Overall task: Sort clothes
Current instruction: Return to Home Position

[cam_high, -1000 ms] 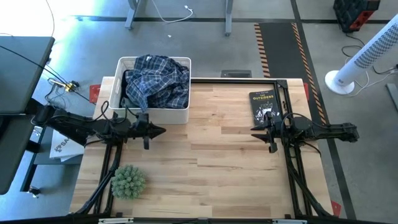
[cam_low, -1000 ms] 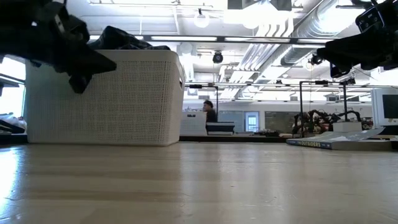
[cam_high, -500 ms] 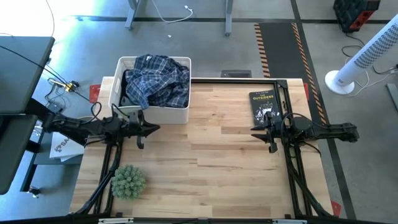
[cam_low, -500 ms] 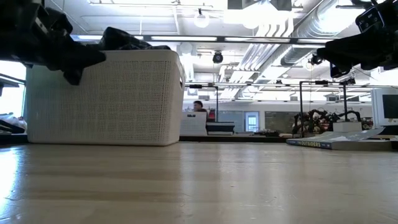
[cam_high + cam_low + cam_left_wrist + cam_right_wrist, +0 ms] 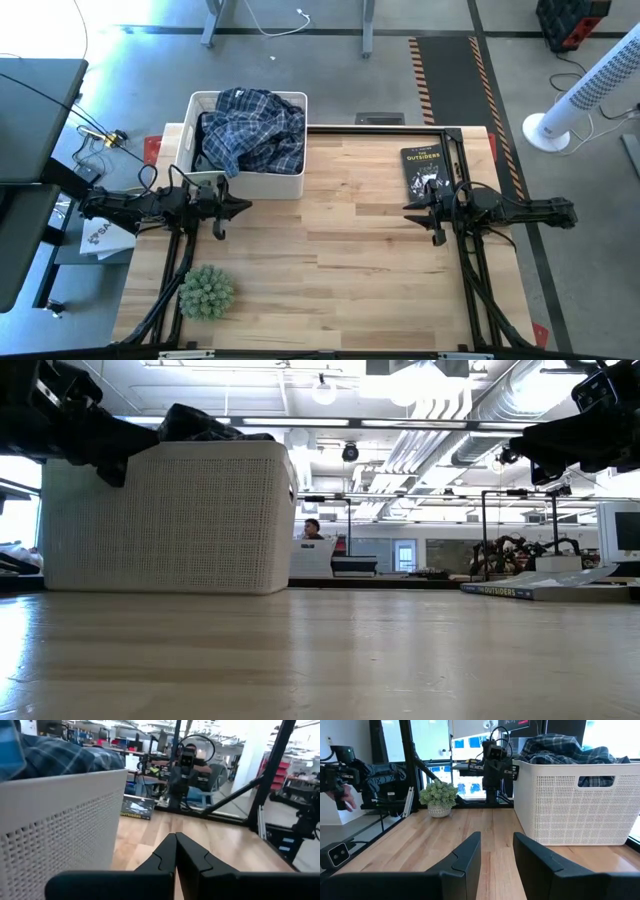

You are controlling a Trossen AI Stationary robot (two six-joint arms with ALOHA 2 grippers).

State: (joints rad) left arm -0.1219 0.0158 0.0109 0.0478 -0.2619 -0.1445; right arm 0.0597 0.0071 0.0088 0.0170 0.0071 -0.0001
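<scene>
A blue plaid shirt [image 5: 252,128] lies heaped on top in the white plastic basket [image 5: 292,186] at the table's far left; it also shows in the right wrist view [image 5: 570,747]. The other garments are hidden. My left gripper [image 5: 248,208] hovers shut and empty just in front of the basket, above the table; its fingertips meet in the left wrist view [image 5: 175,836]. My right gripper [image 5: 408,209] hovers open and empty at the table's right, near the black book [image 5: 423,171].
A small green potted plant [image 5: 206,291] stands at the near left. The black book lies flat at the far right. Bare wood stretches between the two arms. A person [image 5: 312,530] shows in the room beyond the table.
My left gripper has drawn back toward the table's left edge, staying shut, in front of the basket. My right arm and the basket have kept still.
</scene>
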